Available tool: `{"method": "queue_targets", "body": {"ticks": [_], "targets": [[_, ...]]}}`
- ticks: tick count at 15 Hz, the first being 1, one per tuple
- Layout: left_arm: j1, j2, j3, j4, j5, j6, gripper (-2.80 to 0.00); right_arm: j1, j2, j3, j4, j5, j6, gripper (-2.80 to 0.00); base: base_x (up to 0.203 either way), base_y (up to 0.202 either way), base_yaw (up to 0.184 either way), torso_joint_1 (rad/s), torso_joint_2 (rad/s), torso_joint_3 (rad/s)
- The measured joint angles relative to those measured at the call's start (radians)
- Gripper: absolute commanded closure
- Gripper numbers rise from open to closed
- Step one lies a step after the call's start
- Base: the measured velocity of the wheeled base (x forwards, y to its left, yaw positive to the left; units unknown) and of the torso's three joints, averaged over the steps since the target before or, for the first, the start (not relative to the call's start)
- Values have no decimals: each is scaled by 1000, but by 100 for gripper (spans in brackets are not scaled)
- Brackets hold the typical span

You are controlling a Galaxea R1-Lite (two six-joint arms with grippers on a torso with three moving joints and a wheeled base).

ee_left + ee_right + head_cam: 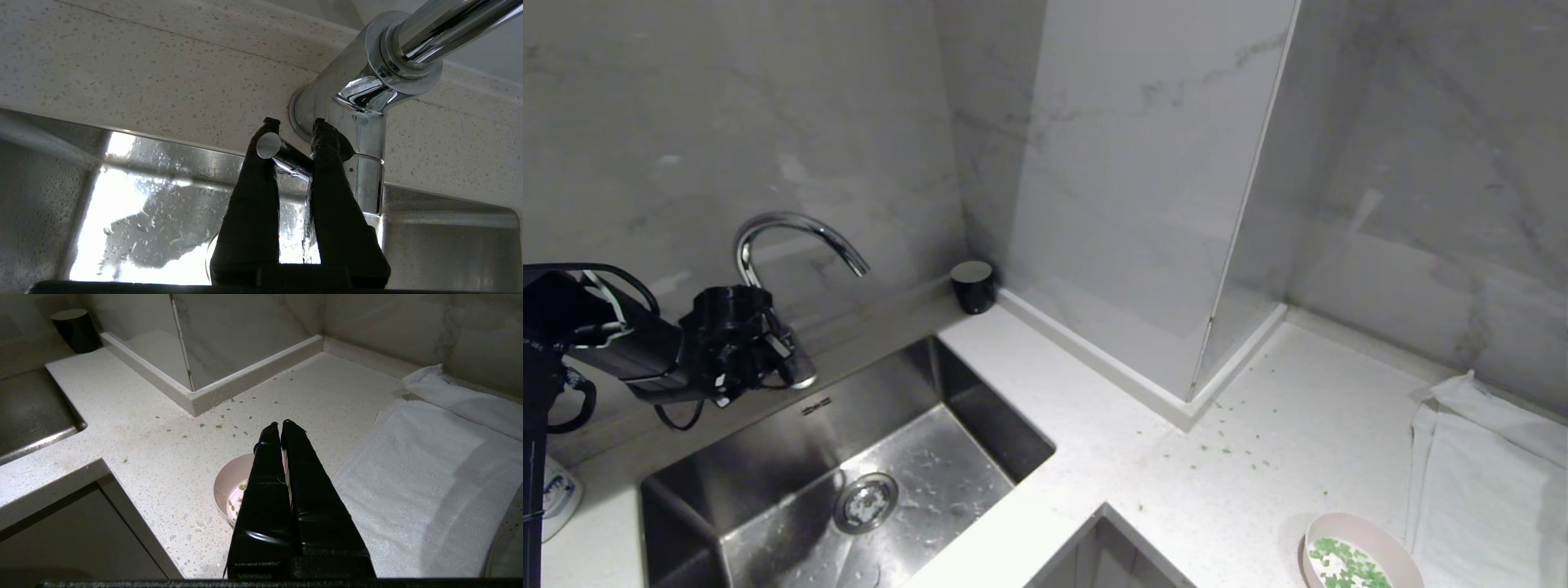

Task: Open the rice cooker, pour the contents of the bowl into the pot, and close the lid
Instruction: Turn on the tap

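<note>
My left gripper (788,363) is at the base of the chrome tap (792,227) behind the sink. In the left wrist view the left gripper (295,122) is shut on the tap's thin lever handle (288,157), which crosses between the two fingers. The pale pink bowl (1339,524) stands at the counter's near right edge with green and white contents (1347,565) inside. My right gripper (281,424) is shut and empty short of the bowl (226,479), in its wrist view hiding most of the contents (242,487). The rice cooker, its pot and its lid are out of view.
A steel sink (768,498) with a round drain fills the lower left. A black cup (973,286) stands in the back corner beside a marble pillar (1143,204). A white towel (1486,474) lies on the right. Green bits (1225,445) are scattered on the counter.
</note>
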Motion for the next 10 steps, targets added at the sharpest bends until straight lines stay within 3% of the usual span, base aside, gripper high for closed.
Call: {"method": "queue_targets", "body": {"ticks": [10], "targets": [[-9,-20,49,-2,-3,-7,0,0,0,0,0,0,0,0,0,0,0,0,0,0]]}}
